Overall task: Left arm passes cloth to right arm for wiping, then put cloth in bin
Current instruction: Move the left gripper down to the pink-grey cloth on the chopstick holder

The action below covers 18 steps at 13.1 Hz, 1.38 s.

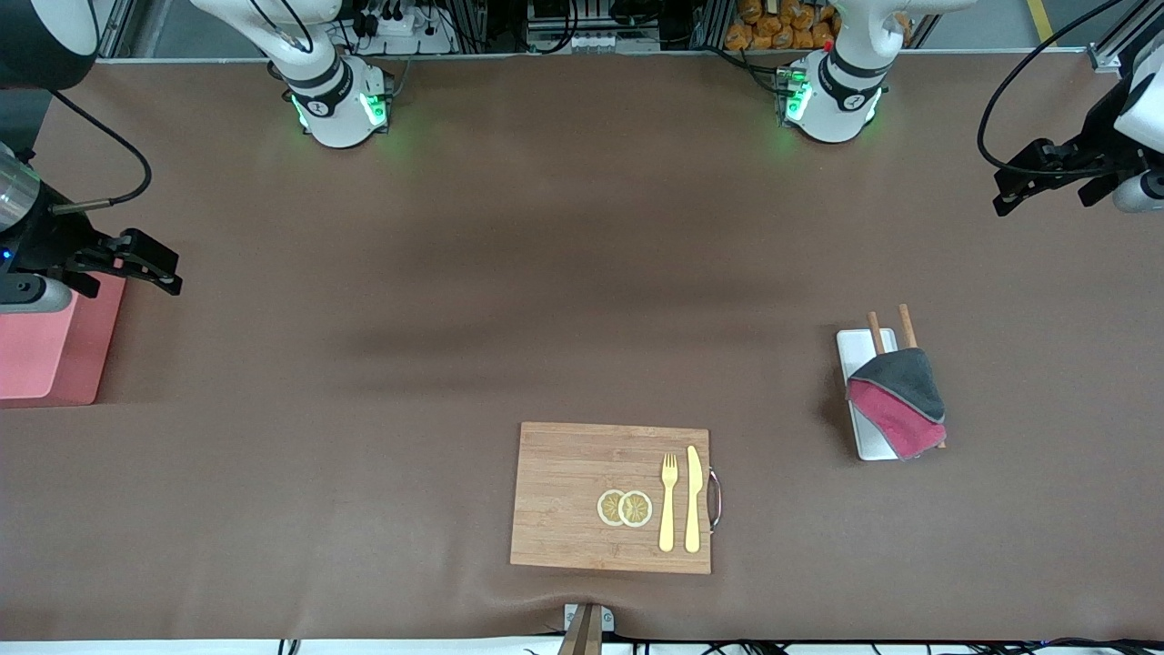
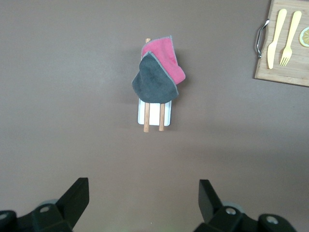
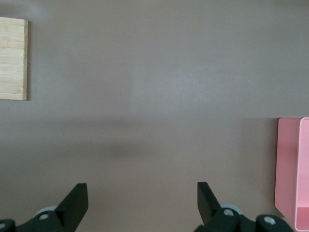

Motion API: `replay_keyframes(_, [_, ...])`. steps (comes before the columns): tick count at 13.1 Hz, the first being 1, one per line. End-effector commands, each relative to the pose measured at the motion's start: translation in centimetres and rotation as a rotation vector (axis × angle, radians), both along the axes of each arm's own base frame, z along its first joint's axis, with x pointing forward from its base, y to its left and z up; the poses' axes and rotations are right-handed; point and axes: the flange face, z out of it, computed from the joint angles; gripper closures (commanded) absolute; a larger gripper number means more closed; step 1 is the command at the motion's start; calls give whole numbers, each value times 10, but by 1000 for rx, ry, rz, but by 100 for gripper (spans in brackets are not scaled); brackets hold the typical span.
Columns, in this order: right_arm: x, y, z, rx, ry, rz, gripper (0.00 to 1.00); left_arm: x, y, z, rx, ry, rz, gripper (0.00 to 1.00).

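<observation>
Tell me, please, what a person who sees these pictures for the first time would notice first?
Probably the cloth, grey and crimson-pink, draped over a white tray and two wooden sticks toward the left arm's end of the table. Next, the wooden board nearer the front camera, carrying a yellow fork, knife and two lemon slices. The open left hand and open right hand wait at the table's ends, the right one beside the pink bin.

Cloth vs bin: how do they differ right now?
The cloth is soft, folded, grey over crimson-pink; the bin is a rigid, salmon-pink, straight-walled box. The cloth lies on a white tray toward the left arm's end; the bin stands on the table at the right arm's end. Neither is held by a gripper.
</observation>
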Motion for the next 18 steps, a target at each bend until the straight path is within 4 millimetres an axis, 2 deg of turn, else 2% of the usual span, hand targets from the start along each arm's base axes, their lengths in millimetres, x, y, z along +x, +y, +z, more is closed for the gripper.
replay_keyframes(1, [-1,1,4,-1,-1,-8,0,-2,-2,5,8,-5,-15,0])
replay_keyframes(6, [-1,1,4,0,2,-8,0,14,2,-9,25,21,-20,0])
replay_keyframes(7, [-1,1,4,0,2,-8,0,21,1,-18,23,34,-36,0])
replay_keyframes(11, [0,3,1,6,6,3,0,56,2,-87,14,81,-40,0])
replay_keyframes(13, [1,2,1,7,1,6,0,63,0,-128,10,60,-50,0])
replay_keyframes(16, [1,2,1,8,0,6,0,74,-5,-201,6,39,-65,0])
replay_keyframes(18, [2,1,-1,9,6,3,0,80,-1,-238,0,8,-54,0])
